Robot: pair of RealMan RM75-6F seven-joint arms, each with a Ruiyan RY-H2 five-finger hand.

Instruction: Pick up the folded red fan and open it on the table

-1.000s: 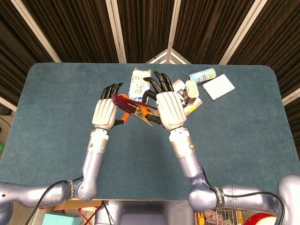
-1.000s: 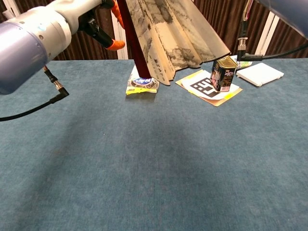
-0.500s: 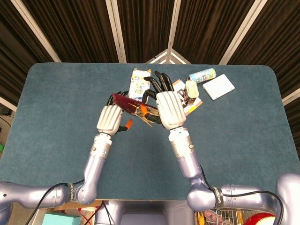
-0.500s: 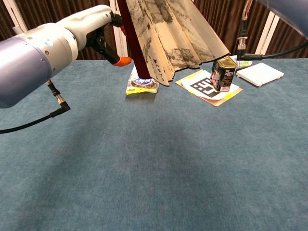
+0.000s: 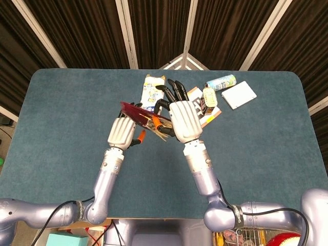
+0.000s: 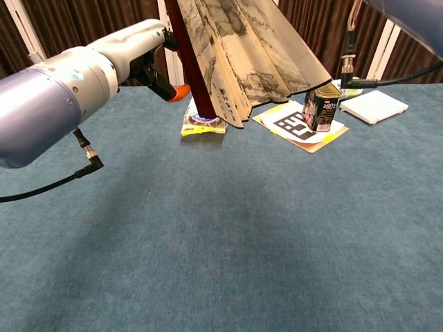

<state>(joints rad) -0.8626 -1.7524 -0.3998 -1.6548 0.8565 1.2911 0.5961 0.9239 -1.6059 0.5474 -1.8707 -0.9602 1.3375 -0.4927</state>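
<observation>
The red fan (image 5: 147,117) is partly spread and held in the air above the table's middle. In the chest view its ink-painted pleats (image 6: 249,55) slope down to the right of a dark red outer stick. My right hand (image 5: 184,120) grips the fan's right side from above, its orange-tipped thumb lying over the top. My left hand (image 5: 122,133) is at the fan's left end; its fingers (image 6: 165,38) lie against the red stick and its orange-tipped thumb hangs just beside it. Whether it grips the stick is hidden.
Behind the fan lie a snack packet (image 5: 152,89), a small dark carton (image 6: 322,107) on a marker card (image 6: 294,126), a tube (image 5: 221,82) and a white box (image 5: 239,95). Blue cloth (image 6: 221,242) covers the table.
My left hand has sunk a little and shifted slightly at the fan's left end. The right hand and fan have shifted only slightly.
</observation>
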